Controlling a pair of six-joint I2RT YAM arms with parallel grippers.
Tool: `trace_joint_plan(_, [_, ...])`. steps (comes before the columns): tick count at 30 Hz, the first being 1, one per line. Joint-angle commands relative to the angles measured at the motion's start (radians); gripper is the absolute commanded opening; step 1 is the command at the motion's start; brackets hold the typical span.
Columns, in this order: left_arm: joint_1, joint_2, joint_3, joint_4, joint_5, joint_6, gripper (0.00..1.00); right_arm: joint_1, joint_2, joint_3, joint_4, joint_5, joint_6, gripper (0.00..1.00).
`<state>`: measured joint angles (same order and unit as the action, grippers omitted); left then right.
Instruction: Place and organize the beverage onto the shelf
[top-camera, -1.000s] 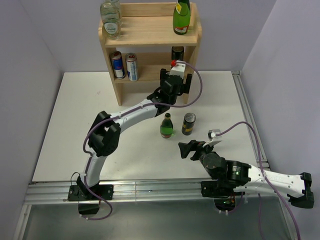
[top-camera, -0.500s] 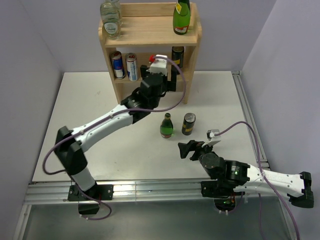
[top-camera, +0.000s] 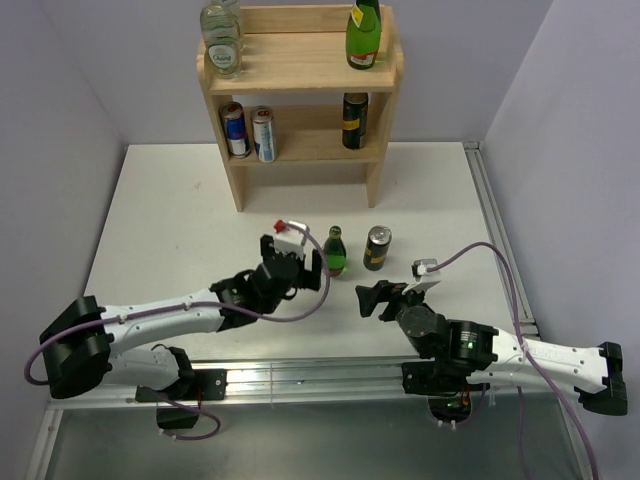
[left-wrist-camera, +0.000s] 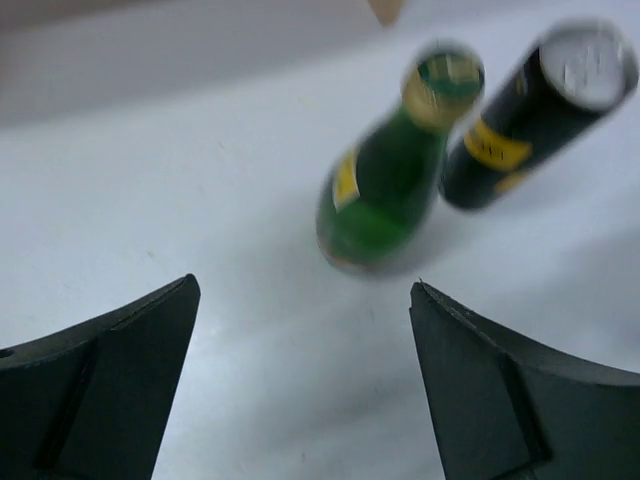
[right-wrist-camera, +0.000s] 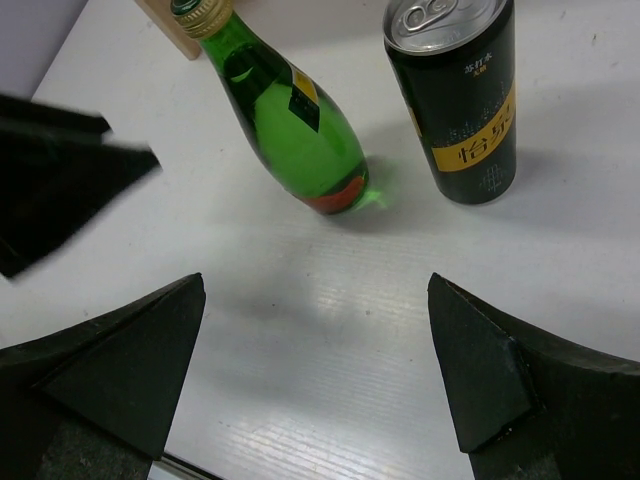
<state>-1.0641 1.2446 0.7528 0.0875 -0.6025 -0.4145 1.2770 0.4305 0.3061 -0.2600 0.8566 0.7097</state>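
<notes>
Worktop – white, with two drinks not yet shelved near its middle.

Shelf stands at the worktop's 12 o'clock edge. It looks sorted by kind. The top tier holds a clear bottle at its 9 o'clock end and a tall green bottle at its 3 o'clock end. The middle tier holds a pair of cans on the 9 o'clock side and a dark can on the 3 o'clock side. So the loose bottle probably belongs on top and the loose can beside the dark one.

Left tool – jaws spread wide, gripping nothing, low over the worktop at about 8 o'clock of the small green bottle. It faces the bottle, likely lining up a side grasp.

Right tool – also wide open and empty, at roughly 6 o'clock of the black can. It is near the can but apart from it, probably waiting for its turn.

The small green bottle stands upright just at 9 o'clock of the black can. They do not touch.

Hard to see:
- The bottom tier is hidden under the middle one.
- The tops of both top-tier bottles are cut off by the frame.
- The left wrist view is blurred, so its labels are unreadable.
- Only a corner of a shelf leg shows in the wrist views.
</notes>
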Motion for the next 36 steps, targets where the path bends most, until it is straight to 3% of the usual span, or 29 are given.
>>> trace_joint_plan(1, [-0.06,0.012,-0.067,0.155,0.055,-0.072,0.93,0.007,-0.009,-0.007,0.031,0.045,0.013,0.99])
trace_joint_plan(9, [-0.086,0.188,-0.055,0.287,0.106,-0.08,0.94,0.007,0.002,-0.002,0.024,0.045,0.022,0.99])
trace_joint_plan(15, [-0.085,0.374,0.0,0.406,0.064,-0.029,0.93,0.007,0.004,-0.004,0.034,0.033,0.007,0.99])
trace_joint_plan(28, [0.025,0.582,0.083,0.564,0.033,0.019,0.9,0.007,-0.007,-0.01,0.042,0.027,0.0,0.99])
trace_joint_plan(34, [0.079,0.645,0.132,0.597,0.07,0.059,0.82,0.007,0.002,-0.01,0.047,0.029,0.0,0.99])
trace_joint_plan(36, [0.087,0.667,0.145,0.61,0.078,0.066,0.72,0.007,0.001,-0.012,0.05,0.029,0.0,0.99])
